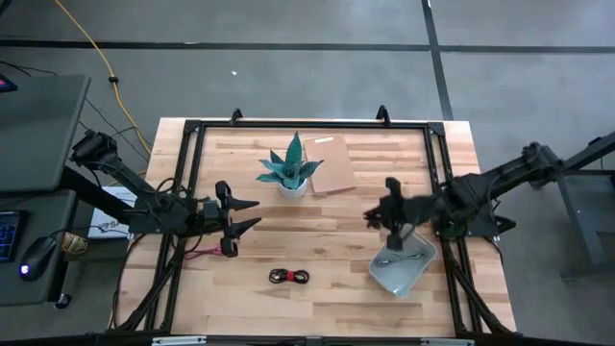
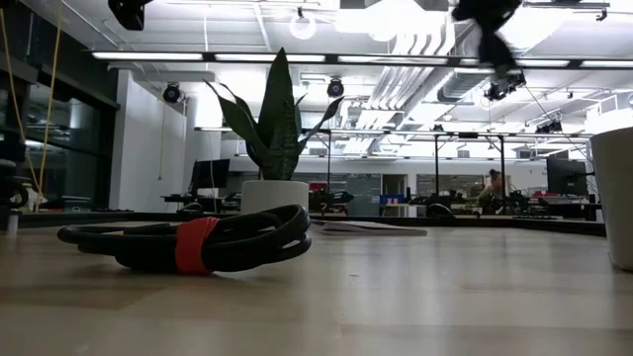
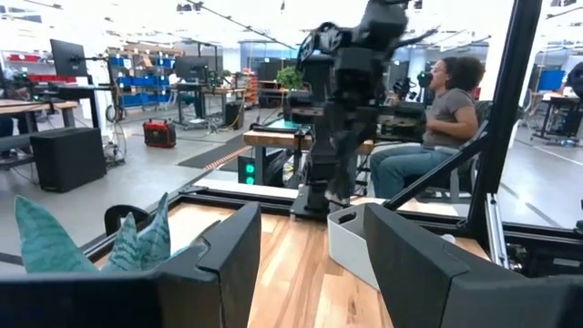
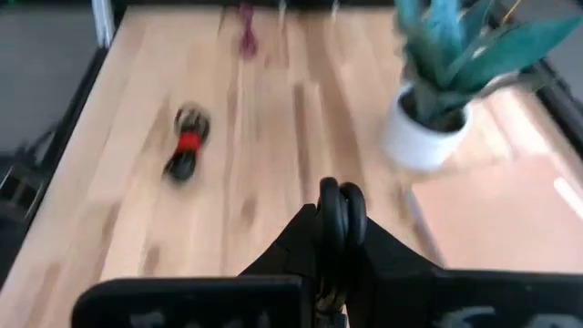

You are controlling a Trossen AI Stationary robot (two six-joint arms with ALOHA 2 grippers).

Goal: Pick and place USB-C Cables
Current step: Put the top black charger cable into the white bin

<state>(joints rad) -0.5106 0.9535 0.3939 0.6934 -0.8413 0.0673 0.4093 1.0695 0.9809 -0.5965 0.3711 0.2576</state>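
Note:
A red-and-black cable bundle (image 1: 289, 277) (image 2: 198, 242) (image 4: 187, 146) lies on the wooden table near its front edge. A pink-magenta cable (image 1: 197, 253) (image 4: 247, 32) lies on the table near the left edge, just in front of my left gripper. A thin pale cable (image 1: 392, 258) rests inside the grey tray (image 1: 415, 272). My left gripper (image 1: 252, 215) (image 3: 310, 273) hovers open and level at the table's left, nothing between its fingers. My right gripper (image 1: 371, 218) (image 4: 340, 214) is shut on a black cable above the table, just off the tray's far-left side.
A potted plant (image 1: 291, 171) (image 2: 272, 129) (image 4: 437, 91) stands at the middle back, with a flat cardboard sheet (image 1: 332, 163) beside it. The tray (image 3: 351, 246) sits front right. A person (image 3: 437, 109) sits beyond the table's right side. Bare wood lies between the two grippers.

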